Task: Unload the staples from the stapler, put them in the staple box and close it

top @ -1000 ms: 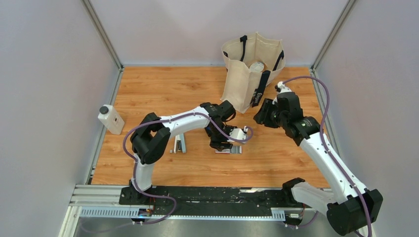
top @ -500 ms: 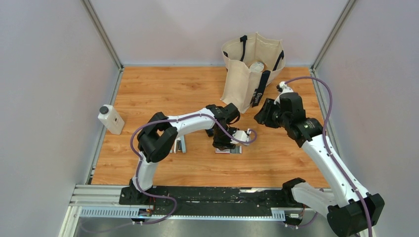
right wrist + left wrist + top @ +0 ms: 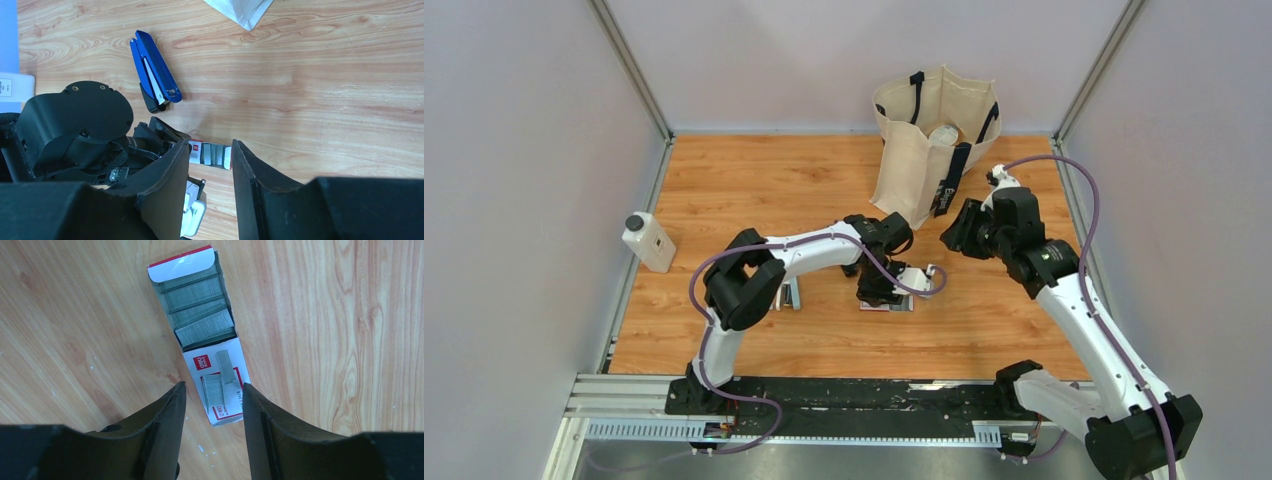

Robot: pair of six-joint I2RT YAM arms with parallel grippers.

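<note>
Our left gripper [image 3: 212,386] gapes empty over the red-and-white cardboard staple box [image 3: 182,267], staple strips [image 3: 225,367] atop; right gripper [image 3: 211,144] parted nearby. We judge the dark blue oblong stapler [image 3: 155,75] likely emptied: grip a loose strip next.

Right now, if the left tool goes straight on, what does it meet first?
Probably the open red-and-white cardboard staple box, whose near end with loose grey staple strips sits between the fingers of the left tool. Depth is unclear.

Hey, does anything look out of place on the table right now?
Yes. Two loose staple strips lie on the closed red-and-white end of the staple box, one crooked, instead of in its open tray. The blue stapler appears to lie folded shut.
</note>
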